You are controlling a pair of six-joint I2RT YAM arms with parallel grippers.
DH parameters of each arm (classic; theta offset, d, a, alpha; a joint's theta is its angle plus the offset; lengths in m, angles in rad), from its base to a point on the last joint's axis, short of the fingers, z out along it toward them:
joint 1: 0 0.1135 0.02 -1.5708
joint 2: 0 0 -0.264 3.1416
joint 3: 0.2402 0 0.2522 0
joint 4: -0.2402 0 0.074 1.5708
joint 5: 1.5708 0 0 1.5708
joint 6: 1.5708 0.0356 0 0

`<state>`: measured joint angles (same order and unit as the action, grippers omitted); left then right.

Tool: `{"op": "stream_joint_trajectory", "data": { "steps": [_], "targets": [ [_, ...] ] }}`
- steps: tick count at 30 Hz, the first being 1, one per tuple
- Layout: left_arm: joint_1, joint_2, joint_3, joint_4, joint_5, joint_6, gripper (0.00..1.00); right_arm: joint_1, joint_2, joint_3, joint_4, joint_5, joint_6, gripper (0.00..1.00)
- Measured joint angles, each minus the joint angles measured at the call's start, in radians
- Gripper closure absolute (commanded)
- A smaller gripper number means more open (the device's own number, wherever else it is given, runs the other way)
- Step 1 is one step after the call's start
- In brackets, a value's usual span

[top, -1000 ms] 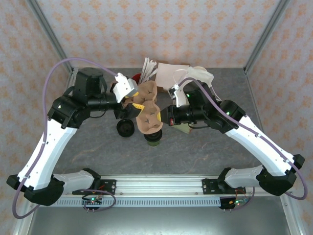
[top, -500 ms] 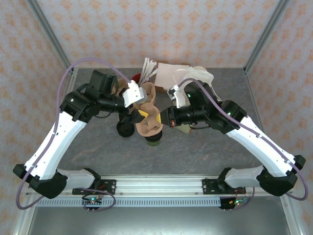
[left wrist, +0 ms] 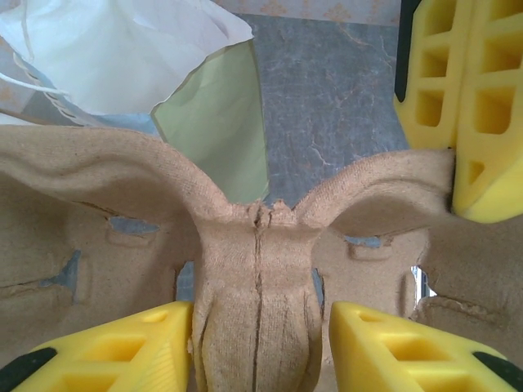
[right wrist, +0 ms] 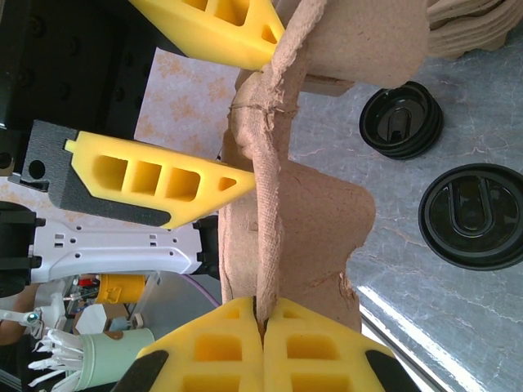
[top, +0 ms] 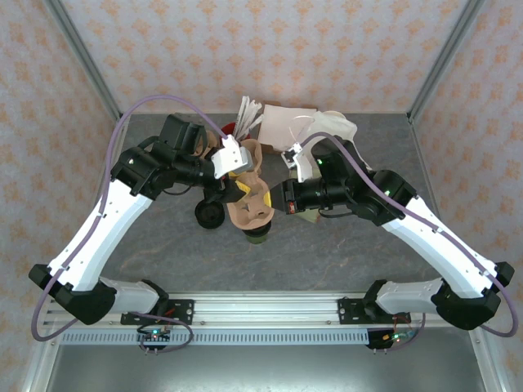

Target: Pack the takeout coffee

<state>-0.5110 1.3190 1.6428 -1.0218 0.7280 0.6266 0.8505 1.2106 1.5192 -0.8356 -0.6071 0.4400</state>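
Observation:
The takeout coffee (top: 258, 237), an olive-green cup with a black lid (right wrist: 472, 214), stands on the table under a brown pulp cup carrier (top: 252, 204). The carrier hangs in the air above it. My right gripper (top: 274, 198) is shut on the carrier's thin edge (right wrist: 263, 314). My left gripper (left wrist: 261, 327) straddles the carrier's centre post (left wrist: 257, 269). Its yellow fingers (left wrist: 400, 343) stand close on both sides, and a narrow gap shows on the right. Most of the cup is hidden by the carrier.
A loose black lid (top: 209, 215) lies left of the cup. At the back are a white paper bag (top: 282, 124), white sticks (top: 248, 110) and brown pulp carriers. The bag's open mouth (left wrist: 122, 49) lies beyond the carrier.
My left arm has swung right and forward, bringing its fingers around the carrier's centre post, and the jaws have narrowed. The right gripper has held the carrier almost still.

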Motion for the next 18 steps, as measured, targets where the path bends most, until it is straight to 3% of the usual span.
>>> {"op": "stream_joint_trajectory", "data": {
  "steps": [8, 18],
  "targets": [
    [-0.026, 0.0, 0.0, 0.0, -0.02, 0.0, 0.53, 0.002, -0.002, -0.011, 0.005, -0.005, 0.0, 1.0],
    [-0.054, 0.026, 0.013, 0.001, -0.036, -0.001, 0.64, 0.003, -0.037, -0.035, 0.004, -0.006, 0.001, 1.0]
  ]
}}
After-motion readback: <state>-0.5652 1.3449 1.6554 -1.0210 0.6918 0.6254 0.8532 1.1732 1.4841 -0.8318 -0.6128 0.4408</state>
